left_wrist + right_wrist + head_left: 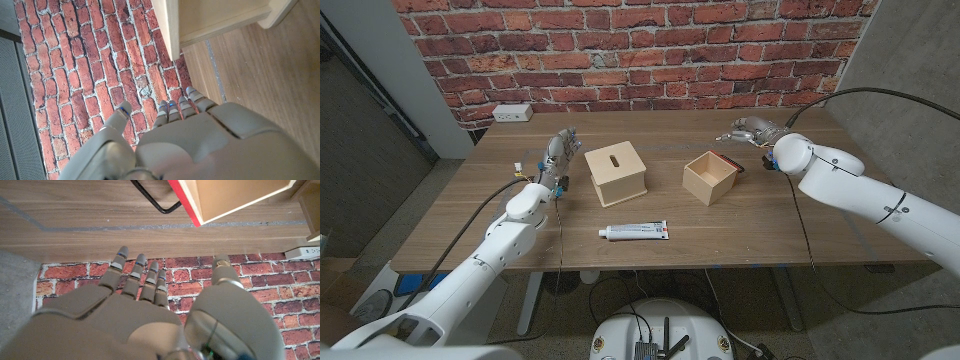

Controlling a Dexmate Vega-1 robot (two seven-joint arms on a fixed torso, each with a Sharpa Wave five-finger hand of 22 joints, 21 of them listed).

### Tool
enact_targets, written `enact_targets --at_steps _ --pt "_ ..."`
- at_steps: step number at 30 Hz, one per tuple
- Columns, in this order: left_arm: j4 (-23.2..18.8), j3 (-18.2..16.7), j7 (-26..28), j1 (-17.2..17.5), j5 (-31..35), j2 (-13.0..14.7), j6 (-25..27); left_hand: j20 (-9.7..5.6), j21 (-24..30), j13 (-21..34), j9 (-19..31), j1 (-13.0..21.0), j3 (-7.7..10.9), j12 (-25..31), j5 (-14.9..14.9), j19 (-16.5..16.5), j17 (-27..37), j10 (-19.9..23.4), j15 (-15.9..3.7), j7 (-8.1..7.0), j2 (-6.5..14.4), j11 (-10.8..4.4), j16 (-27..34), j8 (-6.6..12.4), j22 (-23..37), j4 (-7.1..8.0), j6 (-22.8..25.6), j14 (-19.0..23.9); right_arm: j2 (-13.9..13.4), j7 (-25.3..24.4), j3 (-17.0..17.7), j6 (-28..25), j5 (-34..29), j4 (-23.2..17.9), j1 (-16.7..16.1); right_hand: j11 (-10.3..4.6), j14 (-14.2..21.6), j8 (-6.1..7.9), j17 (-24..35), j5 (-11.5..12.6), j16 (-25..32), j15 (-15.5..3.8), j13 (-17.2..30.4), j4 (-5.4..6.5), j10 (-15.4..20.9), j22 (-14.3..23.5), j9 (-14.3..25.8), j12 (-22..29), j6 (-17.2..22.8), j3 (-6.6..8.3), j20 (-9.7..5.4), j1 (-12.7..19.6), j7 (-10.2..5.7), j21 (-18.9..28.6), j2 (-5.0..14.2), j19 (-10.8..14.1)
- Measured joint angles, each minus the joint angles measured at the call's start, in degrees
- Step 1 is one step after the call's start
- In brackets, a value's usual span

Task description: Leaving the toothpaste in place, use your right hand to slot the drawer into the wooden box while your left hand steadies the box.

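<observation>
1. Both the left hand [557,152] and the right hand [748,131] hold nothing, fingers apart.
2. The drawer [710,177] sits on the surface [470,215], right of the wooden box [616,172].
3. The toothpaste [634,232] lies in front.

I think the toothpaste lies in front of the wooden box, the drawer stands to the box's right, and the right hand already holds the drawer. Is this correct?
Not quite. The right hand holds nothing: in the head view it hovers open behind the drawer, apart from it. The rest stands: the toothpaste lies in front of the wooden box, and the drawer stands to the box's right.
</observation>
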Motion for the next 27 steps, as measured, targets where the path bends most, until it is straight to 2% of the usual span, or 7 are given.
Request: enact_targets --at_steps 3,7,10,18,27 --pt "0.0 0.0 0.0 0.1 -0.1 0.0 0.0 0.0 0.0 0.0 0.0 0.0 0.0 0.0 0.0 0.0 0.0 0.0 0.01 0.0 0.0 0.0 0.0 0.0 0.0 0.0 0.0 0.0 0.0 1.1 -1.3 -1.6 -1.3 -0.4 1.2 0.09 0.8 0.04 0.0 0.0 0.2 -0.81 0.3 0.0 0.5 0.0 0.0 0.4 0.9 0.0 -0.72 0.7 0.85 0.0 -0.22 0.5" --pt "-0.1 0.0 0.0 0.2 -0.2 -0.1 0.0 0.0 0.0 0.0 0.0 0.0 0.0 0.0 0.0 0.0 0.0 0.0 0.31 0.0 0.0 0.0 0.0 0.0 0.0 0.0 0.0 0.3 0.0 2.9 -3.9 -3.9 -3.1 -1.1 3.5 0.0 1.5 0.04 0.0 0.0 0.7 -1.07 0.3 0.18 1.0 0.0 0.0 0.4 1.0 0.18 -1.24 1.0 1.0 0.0 -0.38 0.6" --pt "-0.1 0.0 0.0 0.3 -0.2 -0.1 0.0 0.0 0.0 0.0 0.0 0.0 0.0 0.0 0.0 0.0 0.0 0.1 0.31 0.0 0.0 -0.09 0.0 0.0 0.0 0.0 0.0 0.3 0.0 4.8 -5.9 -6.1 -4.7 -1.4 5.4 -0.31 1.6 0.04 0.0 0.0 0.7 -0.95 0.3 0.23 1.3 0.0 0.0 0.6 1.4 0.23 -1.24 1.0 0.99 0.0 -0.39 0.6" --pt "-0.1 0.0 0.0 0.5 -0.4 -0.2 -0.1 0.0 0.0 0.0 0.0 0.0 0.0 0.0 0.0 0.0 0.0 0.3 0.31 0.0 0.0 -0.31 0.0 0.0 0.0 0.0 0.0 0.3 0.4 11.6 -11.5 -11.2 -8.7 -1.6 10.9 0.01 2.4 0.04 0.0 0.0 1.1 -0.76 0.5 0.23 1.6 0.0 0.0 0.6 1.5 0.23 -1.54 1.3 0.95 0.0 -0.76 0.9" --pt "-1.0 -0.1 0.5 1.1 -0.4 -0.1 -0.1 0.0 0.0 0.0 0.0 0.0 0.25 0.0 0.0 0.0 0.0 0.3 0.31 0.21 0.0 -0.31 0.0 0.0 0.0 -0.24 0.2 0.3 1.0 17.3 -17.4 -14.2 -11.3 -1.4 16.5 0.34 2.1 0.04 0.3 0.0 1.1 -0.01 0.8 0.41 1.3 0.0 0.0 0.6 2.1 0.05 -1.41 1.6 1.52 0.0 -1.06 0.8"
